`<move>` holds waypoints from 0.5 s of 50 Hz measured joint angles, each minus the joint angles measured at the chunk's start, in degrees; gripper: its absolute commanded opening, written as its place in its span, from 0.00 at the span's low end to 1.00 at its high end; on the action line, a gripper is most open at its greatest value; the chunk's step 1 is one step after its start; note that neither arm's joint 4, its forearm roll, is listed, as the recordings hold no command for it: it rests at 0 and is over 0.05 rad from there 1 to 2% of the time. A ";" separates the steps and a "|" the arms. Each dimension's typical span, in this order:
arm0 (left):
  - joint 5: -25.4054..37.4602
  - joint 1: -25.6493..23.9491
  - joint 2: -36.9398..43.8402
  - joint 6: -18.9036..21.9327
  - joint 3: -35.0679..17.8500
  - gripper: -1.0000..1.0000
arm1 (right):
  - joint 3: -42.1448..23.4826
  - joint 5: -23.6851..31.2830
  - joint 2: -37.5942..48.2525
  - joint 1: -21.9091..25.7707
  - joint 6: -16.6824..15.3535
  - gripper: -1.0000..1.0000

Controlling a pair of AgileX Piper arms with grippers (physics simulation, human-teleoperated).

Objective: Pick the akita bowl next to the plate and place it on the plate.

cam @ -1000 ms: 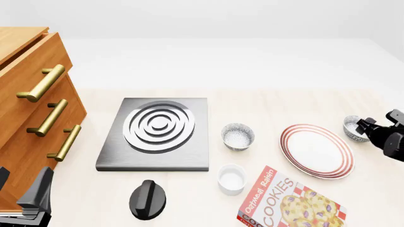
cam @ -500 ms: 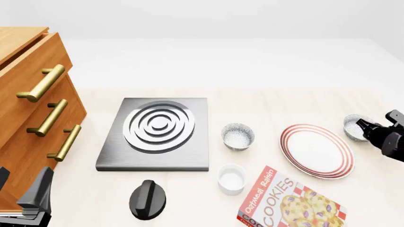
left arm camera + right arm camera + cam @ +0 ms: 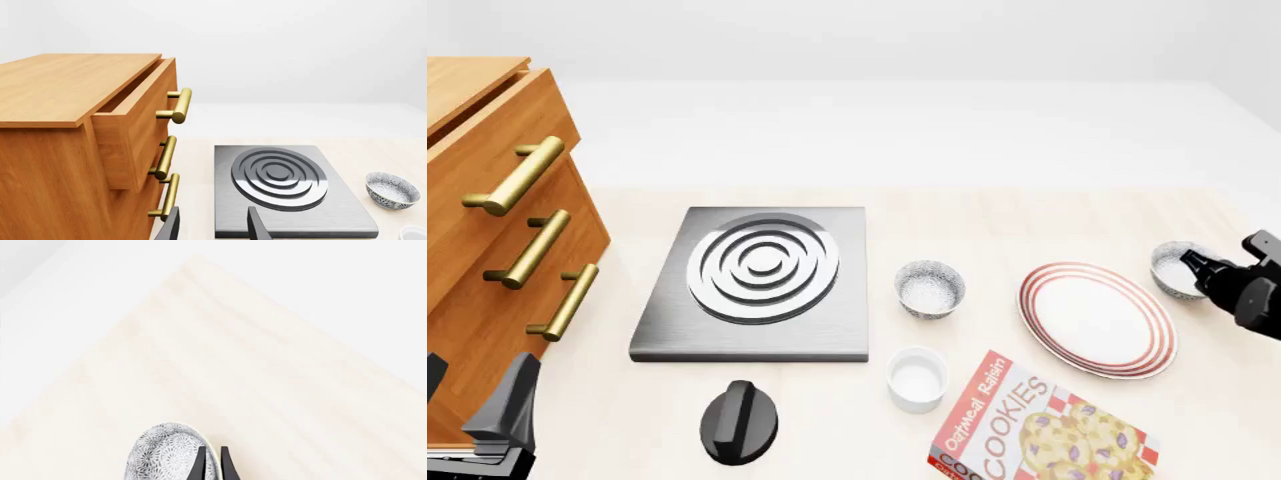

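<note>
The akita bowl [image 3: 1170, 268], grey-blue speckled outside and speckled grey inside, is just right of the red-ringed plate [image 3: 1094, 320]. My right gripper [image 3: 1192, 262] is shut on its near rim. In the right wrist view the fingertips [image 3: 201, 462] pinch the rim of the bowl [image 3: 167, 455] with only a thin gap between them. A look-alike bowl [image 3: 930, 288] sits left of the plate. My left gripper [image 3: 501, 420] is at the front left corner, open and empty, its fingers [image 3: 170, 227] spread in the left wrist view.
A steel burner slab [image 3: 761, 280] lies mid-table with a black knob [image 3: 738, 420] in front of it. A plain white cup [image 3: 917, 378] and a cookie box [image 3: 1041, 430] sit near the front. A wooden drawer cabinet [image 3: 494, 250] fills the left side.
The akita bowl has shifted slightly up and to the left with the right gripper on its rim. The left arm has not moved.
</note>
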 measured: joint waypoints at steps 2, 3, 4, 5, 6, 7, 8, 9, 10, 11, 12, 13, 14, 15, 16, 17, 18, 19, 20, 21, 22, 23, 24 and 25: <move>0.00 0.00 0.00 0.00 0.00 1.00 | 0.14 0.18 -0.34 0.05 0.04 0.00; 0.00 0.00 0.00 0.00 0.00 1.00 | 0.25 0.29 -0.50 0.06 0.03 0.00; 0.00 0.00 0.00 0.00 0.00 1.00 | 0.36 0.40 -0.70 0.08 0.02 0.00; 0.00 0.00 0.00 0.00 0.00 1.00 | 0.46 0.50 -0.89 0.10 0.01 0.00; 0.00 0.00 0.00 0.00 0.00 1.00 | 0.58 0.60 -1.12 0.13 0.01 0.00; 0.00 0.00 0.00 0.00 0.00 1.00 | 0.69 0.70 -1.35 0.17 0.01 0.00; 0.00 0.00 0.00 0.00 0.00 1.00 | 0.80 0.79 -1.58 0.21 0.02 0.00; 0.00 0.00 0.00 0.00 0.00 1.00 | 0.92 0.89 -1.84 0.26 0.03 0.00; 0.00 0.00 0.00 0.00 0.00 1.00 | 1.03 1.01 -2.11 0.30 0.04 0.00; 0.00 0.00 0.00 0.00 0.00 1.00 | 1.12 1.12 -2.39 0.34 0.05 0.00; 0.00 0.00 0.00 0.00 0.00 1.00 | 1.21 1.24 -2.66 0.38 0.06 0.00; 0.00 0.00 0.00 0.00 0.00 1.00 | 1.29 1.36 -2.94 0.42 0.07 0.00; 0.00 0.00 0.00 0.00 0.00 1.00 | 1.36 1.48 -3.21 0.45 0.08 0.00; 0.00 0.00 0.00 0.00 0.00 1.00 | 1.42 1.60 -3.49 0.48 0.10 0.00; 0.00 0.00 0.00 0.00 0.00 1.00 | 1.48 1.73 -3.77 0.51 0.11 0.00; 0.00 0.00 0.00 0.00 0.00 1.00 | 1.53 1.86 -4.05 0.54 0.12 0.00; 0.00 0.00 0.00 0.00 0.00 1.00 | 1.58 1.99 -4.33 0.57 0.14 0.00; 0.00 0.00 0.00 0.00 0.00 1.00 | 1.64 2.12 -4.62 0.60 0.16 0.00; 0.00 0.00 0.00 0.00 0.00 1.00 | 1.70 2.25 -4.93 0.63 0.19 0.00; 0.00 0.00 0.00 0.00 0.00 1.00 | 1.77 2.39 -5.24 0.67 0.22 0.00; 0.00 0.00 0.00 0.00 0.00 1.00 | 1.83 2.52 -5.55 0.71 0.25 0.00; 0.00 0.00 0.00 0.00 0.00 1.00 | 1.89 2.65 -5.86 0.75 0.28 0.00; 0.00 0.00 0.00 0.00 0.00 1.00 | 1.96 2.78 -6.17 0.79 0.31 0.00; 0.00 0.00 0.00 0.00 0.00 1.00 | 2.03 2.90 -6.47 0.83 0.35 0.00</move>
